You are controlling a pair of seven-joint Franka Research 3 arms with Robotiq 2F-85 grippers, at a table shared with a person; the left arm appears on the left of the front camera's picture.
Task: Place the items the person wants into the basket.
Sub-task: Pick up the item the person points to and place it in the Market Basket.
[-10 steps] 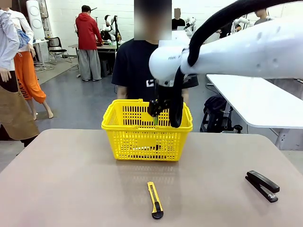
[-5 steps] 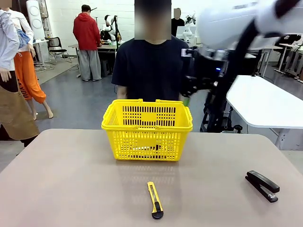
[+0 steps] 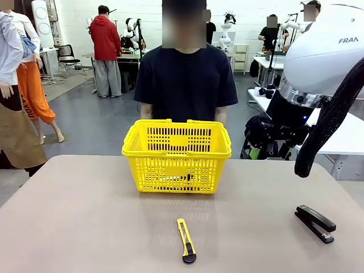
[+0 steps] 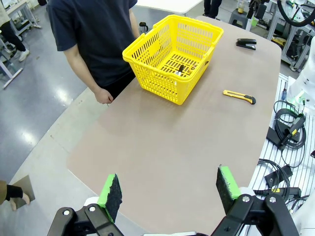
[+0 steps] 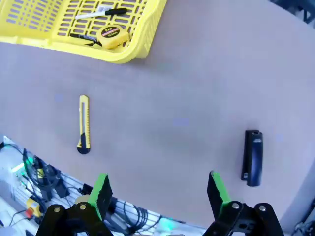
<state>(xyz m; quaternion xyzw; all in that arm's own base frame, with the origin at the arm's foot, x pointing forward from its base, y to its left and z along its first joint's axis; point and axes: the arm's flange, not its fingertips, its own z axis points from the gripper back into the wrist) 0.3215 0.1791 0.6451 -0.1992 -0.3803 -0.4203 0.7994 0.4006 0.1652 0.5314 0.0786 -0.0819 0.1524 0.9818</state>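
Marker [image 5: 102,13], pen [image 5: 83,38] and tape measure [image 5: 111,36] lie in the basket [image 5: 140,42]; both my grippers [image 4: 168,192] [image 5: 156,191] hang empty, jaws apart, so the job looks finished.

The bright yellow plastic shopping basket with perforated grid sides [image 3: 177,156] stands on a plain matte brown-beige worktop [image 3: 85,227]. Inside it lie a slim white marker with black cap [image 5: 102,13], a slim black pen with yellow accents [image 5: 81,37] and a small round yellow tape measure with a black-ringed label [image 5: 111,36]. On the worktop, the long utility knife [image 3: 186,240] is yellow with a black tip and a dark strip down its middle; the stapler [image 3: 315,223] is black all over. The person's short-sleeved T-shirt [image 3: 186,85] is dark navy. The right arm's casing [image 3: 324,54] is white with grey lettering, wrapped by a black hose. Each black hand, left hand [image 4: 169,189] and right hand [image 5: 158,191], carries bright green pads.
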